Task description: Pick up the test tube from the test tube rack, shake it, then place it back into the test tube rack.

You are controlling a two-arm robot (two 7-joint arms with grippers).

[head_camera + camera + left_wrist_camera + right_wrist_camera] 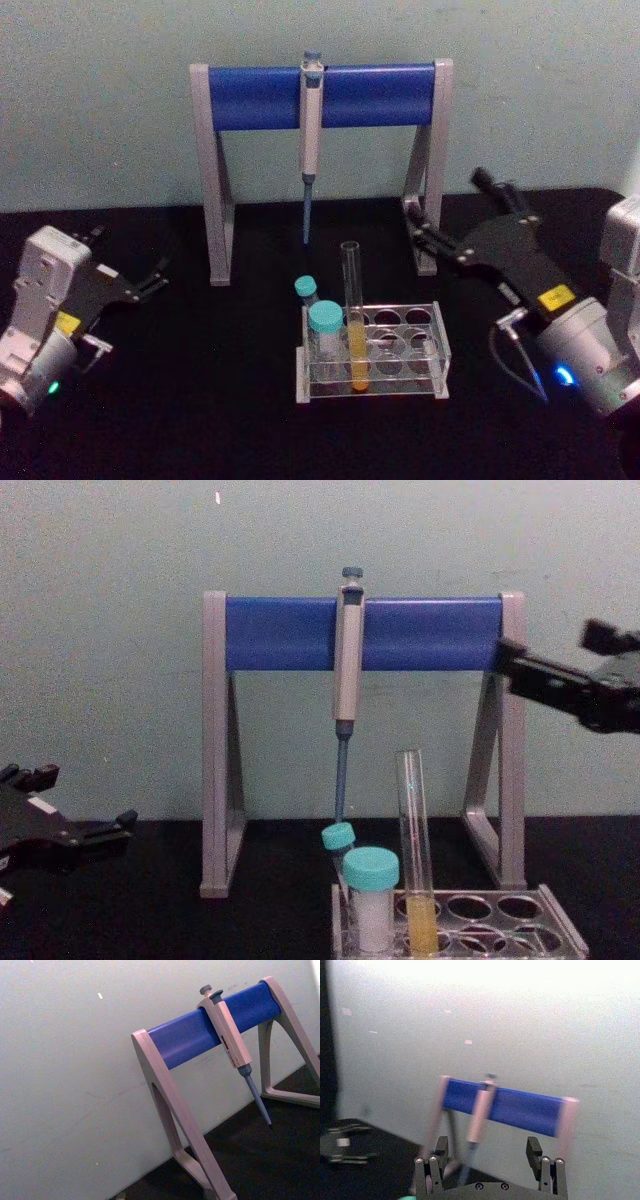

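The tube (pixel 352 315) stands upright in the rack (pixel 372 353) at the table's near middle, beside two capped vials (pixel 324 326). The right gripper (pixel 428 236) hovers wide open, empty, right of the rack; the left gripper (pixel 155 276), also open, waits far left. The pipette (pixel 310 140) hangs on the stand (pixel 320 95) behind.

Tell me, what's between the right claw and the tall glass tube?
Just bare rack holes and black table in the head view: the open right claw sits apart from the test tube in its rack.

The black table (pixel 200 400) carries the test tube rack (pixel 372 358) and seemingly the pipette stand (pixel 321 160).
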